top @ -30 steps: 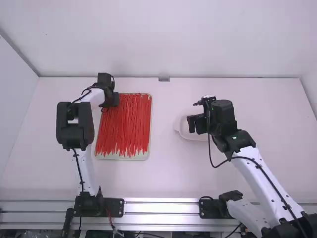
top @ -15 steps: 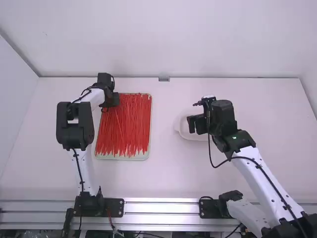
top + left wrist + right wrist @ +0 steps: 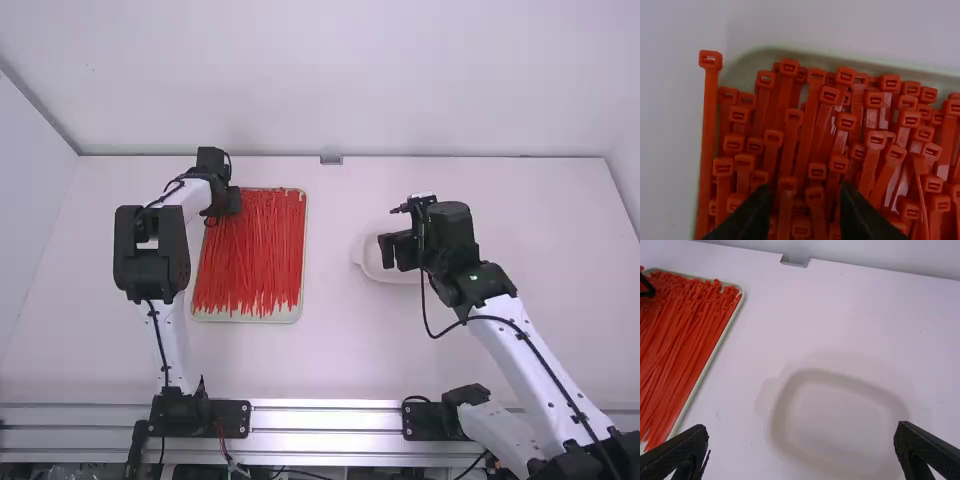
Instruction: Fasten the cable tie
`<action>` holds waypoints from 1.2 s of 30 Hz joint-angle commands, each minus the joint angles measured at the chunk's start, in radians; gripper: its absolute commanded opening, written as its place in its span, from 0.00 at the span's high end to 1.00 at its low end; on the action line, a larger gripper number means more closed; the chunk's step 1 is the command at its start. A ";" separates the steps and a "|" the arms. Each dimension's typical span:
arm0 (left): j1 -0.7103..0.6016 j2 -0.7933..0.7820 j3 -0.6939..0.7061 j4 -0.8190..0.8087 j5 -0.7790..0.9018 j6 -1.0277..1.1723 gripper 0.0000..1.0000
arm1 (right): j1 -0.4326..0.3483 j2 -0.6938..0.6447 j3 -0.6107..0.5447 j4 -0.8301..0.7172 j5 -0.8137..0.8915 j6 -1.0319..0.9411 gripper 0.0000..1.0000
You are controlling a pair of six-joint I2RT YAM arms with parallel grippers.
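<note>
The cable ties (image 3: 815, 125) are thin, ribbed strips of red plastic with square slotted heads. They lie in a thick heap on a flat, pale green tray (image 3: 742, 57) with rounded corners, on the smooth white counter (image 3: 850, 315). One tie (image 3: 709, 100) lies along the heap's outer edge, its head past the tray's corner. The left gripper (image 3: 807, 217) is at the heads' end of the heap, its black fingers moderately apart with several ties between them, gripping none. The right gripper (image 3: 800, 460) is spread wide and empty above a shallow white dish (image 3: 835, 415) with rounded corners, which stands near the tray.
</note>
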 commanded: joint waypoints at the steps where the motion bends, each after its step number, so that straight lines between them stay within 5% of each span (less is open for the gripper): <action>1: -0.003 0.010 -0.009 0.000 -0.004 -0.003 0.63 | -0.003 0.004 0.028 -0.001 0.000 0.001 0.01; 36: -0.011 0.010 0.047 -0.057 0.003 -0.040 0.78 | 0.000 0.048 0.028 0.024 0.000 0.004 0.01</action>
